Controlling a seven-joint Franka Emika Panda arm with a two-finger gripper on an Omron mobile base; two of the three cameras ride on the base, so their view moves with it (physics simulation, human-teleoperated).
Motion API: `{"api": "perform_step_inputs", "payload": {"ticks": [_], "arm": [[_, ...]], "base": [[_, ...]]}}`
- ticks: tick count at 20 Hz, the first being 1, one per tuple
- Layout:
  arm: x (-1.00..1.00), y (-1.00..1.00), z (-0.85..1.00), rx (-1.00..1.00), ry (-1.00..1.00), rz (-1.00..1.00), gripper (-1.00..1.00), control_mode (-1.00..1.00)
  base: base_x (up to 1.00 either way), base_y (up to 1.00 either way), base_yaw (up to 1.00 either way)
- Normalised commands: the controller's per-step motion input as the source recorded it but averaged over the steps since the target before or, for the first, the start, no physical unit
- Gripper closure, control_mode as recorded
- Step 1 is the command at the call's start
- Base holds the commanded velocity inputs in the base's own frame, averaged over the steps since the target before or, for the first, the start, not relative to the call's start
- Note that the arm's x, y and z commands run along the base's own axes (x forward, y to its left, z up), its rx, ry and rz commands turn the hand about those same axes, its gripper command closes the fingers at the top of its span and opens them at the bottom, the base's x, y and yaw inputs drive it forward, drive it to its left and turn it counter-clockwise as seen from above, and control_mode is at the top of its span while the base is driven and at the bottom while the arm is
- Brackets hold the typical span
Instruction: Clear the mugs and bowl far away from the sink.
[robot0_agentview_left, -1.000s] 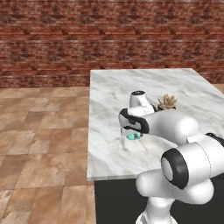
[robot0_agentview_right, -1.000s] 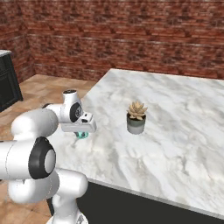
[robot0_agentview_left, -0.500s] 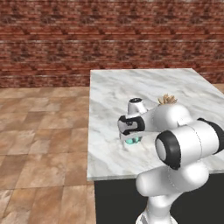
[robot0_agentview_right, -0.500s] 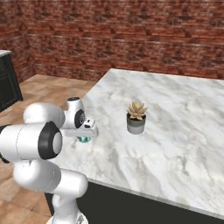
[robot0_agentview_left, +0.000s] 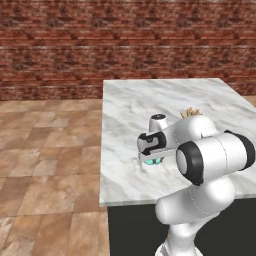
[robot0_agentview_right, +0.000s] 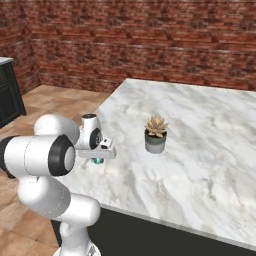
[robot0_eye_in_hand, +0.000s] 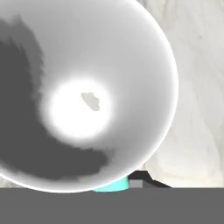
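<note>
A teal mug with a white inside stands at the marble counter's left part, close to its front-left edge. My gripper points down over it and is shut on its handle. In the right base view the mug peeks out under the hand. In the hand view one dark fingertip sits beside the teal handle, and the other is hidden. The bowl and the sink are out of view.
A grey pot with a succulent stands mid-counter, to the right of the mug, and its leaves show behind my arm. The counter's left edge drops to a tiled floor. A dark cabinet stands far left.
My arm's elbow has risen higher above the counter. The hand has sunk slightly with the teal mug toward the counter.
</note>
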Motion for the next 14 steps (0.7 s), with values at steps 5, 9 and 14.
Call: {"api": "perform_step_inputs", "payload": {"ticks": [5,9,14], "arm": [[0.00,0.00,-0.24,0.02,0.00,0.00,-1.00,-1.00],[-0.08,0.01,0.00,0.00,-0.04,0.00,-1.00,-1.00],[-0.19,0.05,0.03,0.00,-0.02,0.00,-1.00,-1.00]], "base": [[0.00,0.00,0.00],[0.00,0.00,0.00],[0.00,0.00,0.00]]}}
